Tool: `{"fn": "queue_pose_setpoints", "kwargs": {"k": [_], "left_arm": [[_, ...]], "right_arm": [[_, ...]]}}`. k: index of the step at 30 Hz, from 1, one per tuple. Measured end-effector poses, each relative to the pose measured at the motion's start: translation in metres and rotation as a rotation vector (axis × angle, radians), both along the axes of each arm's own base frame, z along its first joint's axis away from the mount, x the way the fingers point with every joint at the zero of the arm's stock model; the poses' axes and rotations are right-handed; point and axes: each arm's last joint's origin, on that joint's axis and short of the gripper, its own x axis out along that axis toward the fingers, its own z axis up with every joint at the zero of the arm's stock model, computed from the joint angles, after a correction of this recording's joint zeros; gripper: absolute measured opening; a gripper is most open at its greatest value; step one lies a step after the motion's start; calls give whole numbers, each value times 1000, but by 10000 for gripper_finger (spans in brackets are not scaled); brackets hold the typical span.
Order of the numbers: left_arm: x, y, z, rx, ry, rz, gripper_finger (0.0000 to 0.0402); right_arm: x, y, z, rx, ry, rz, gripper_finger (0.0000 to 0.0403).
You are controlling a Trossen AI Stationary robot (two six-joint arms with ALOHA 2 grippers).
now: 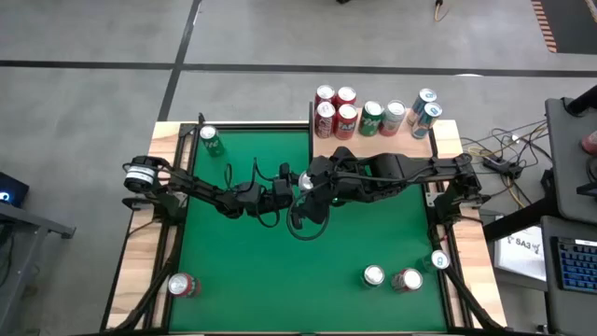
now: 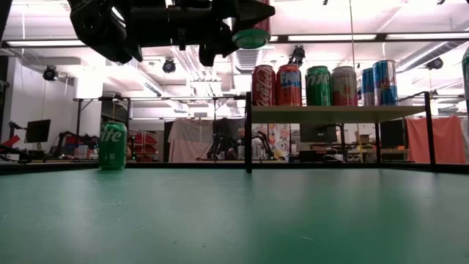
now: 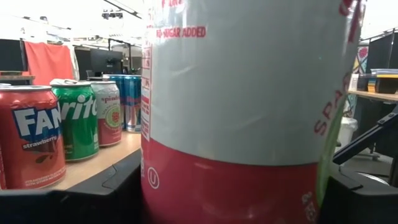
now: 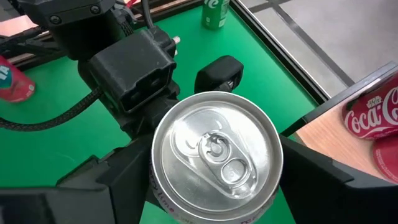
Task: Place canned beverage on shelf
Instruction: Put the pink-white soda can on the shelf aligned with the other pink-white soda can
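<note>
Two pincers, one can [image 4: 216, 153], mid-table, aloft

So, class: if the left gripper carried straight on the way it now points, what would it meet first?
The left gripper, fingers around a can, points to the right. Beyond that held can, the first thing is probably the right gripper, though depth is unclear.
</note>
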Motion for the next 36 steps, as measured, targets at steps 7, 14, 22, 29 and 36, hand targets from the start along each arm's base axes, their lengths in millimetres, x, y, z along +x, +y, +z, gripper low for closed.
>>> {"fn": "queue_pose_setpoints", "kwargs": {"k": [7, 14, 22, 29, 36], "left_arm": [[0, -1, 2, 11, -14, -9, 350], [0, -1, 1, 19, -2, -15, 387], [0, -1, 0, 19, 3, -15, 379], [0, -1, 1, 19, 3, -13, 378], [-1, -1, 2, 17, -8, -11, 379]], "right_arm": [[-3, -1, 0, -9, 22, 7, 279], [-26, -11, 8, -38, 123, -1, 279], [-67, -34, 23, -49, 176, -74, 279], [-108, -51, 32, -68, 166, -80, 279], [-146, -72, 23, -43, 95, -74, 279]]}}
